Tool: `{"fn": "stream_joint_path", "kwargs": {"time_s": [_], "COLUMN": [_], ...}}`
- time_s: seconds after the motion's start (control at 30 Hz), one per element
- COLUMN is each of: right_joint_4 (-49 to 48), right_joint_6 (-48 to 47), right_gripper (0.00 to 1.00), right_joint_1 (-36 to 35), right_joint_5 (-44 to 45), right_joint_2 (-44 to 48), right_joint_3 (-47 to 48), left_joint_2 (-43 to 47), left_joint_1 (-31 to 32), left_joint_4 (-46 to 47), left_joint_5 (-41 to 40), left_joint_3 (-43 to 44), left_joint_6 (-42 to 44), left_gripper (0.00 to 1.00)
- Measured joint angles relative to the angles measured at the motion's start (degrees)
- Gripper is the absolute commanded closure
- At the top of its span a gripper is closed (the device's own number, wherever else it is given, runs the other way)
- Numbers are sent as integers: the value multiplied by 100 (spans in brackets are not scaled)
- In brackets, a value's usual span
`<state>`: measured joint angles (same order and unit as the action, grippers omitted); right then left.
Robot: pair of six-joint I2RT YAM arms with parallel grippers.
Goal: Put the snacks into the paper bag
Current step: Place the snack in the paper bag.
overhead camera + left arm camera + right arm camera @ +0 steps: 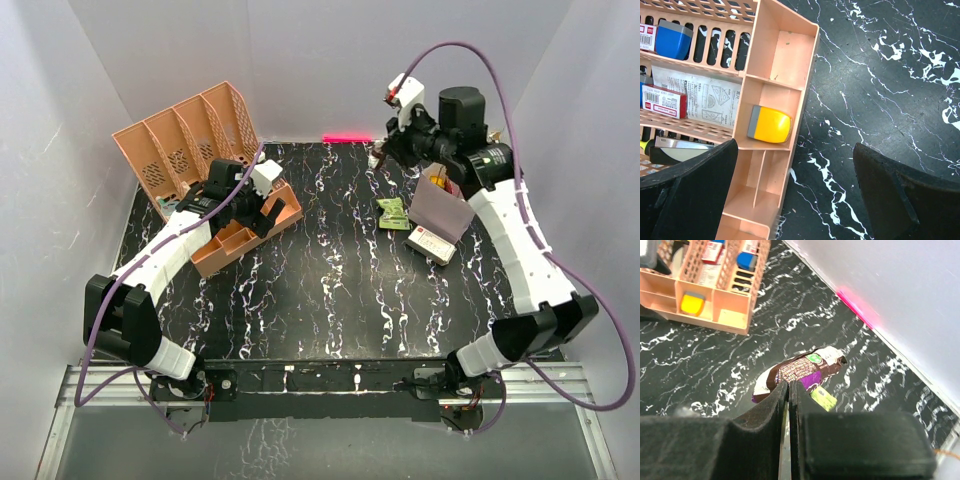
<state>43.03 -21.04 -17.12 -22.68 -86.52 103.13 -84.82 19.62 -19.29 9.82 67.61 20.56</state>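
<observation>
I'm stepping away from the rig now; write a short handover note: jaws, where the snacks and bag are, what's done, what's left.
Left gripper: jaws wide open, empty, over the peach organiser's tray.
Right gripper: jaws shut on a purple snack packet, held up above the table.
Paper bag: upright at the right rear; a green packet lies on the table to its left.
Done: purple packet lifted; a yellow item can be seen in the bag.
Left: drop the purple packet into the bag, then fetch the green one.
</observation>
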Motion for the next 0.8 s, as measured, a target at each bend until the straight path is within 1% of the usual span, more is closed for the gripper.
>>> {"fn": "stream_joint_path", "kwargs": {"time_s": [0.13, 0.5, 0.8], "right_joint_4": [13, -105, -144], "right_joint_6": [59, 570, 1067], "right_gripper": [92, 92, 92], "right_joint_1": [291, 1821, 2382], "right_joint_5": [227, 411, 678], "right_joint_2": [422, 1202, 1381], "right_joint_3": [-199, -776, -1307], "left_joint_2": [0, 0, -2], "left_joint_1": [0, 0, -2], "left_joint_4": [0, 0, -2], "left_joint_5": [0, 37, 151], "left_joint_3": [0, 0, 0], "left_joint_6": [2, 4, 0], "left_gripper": [1, 2, 2]}}
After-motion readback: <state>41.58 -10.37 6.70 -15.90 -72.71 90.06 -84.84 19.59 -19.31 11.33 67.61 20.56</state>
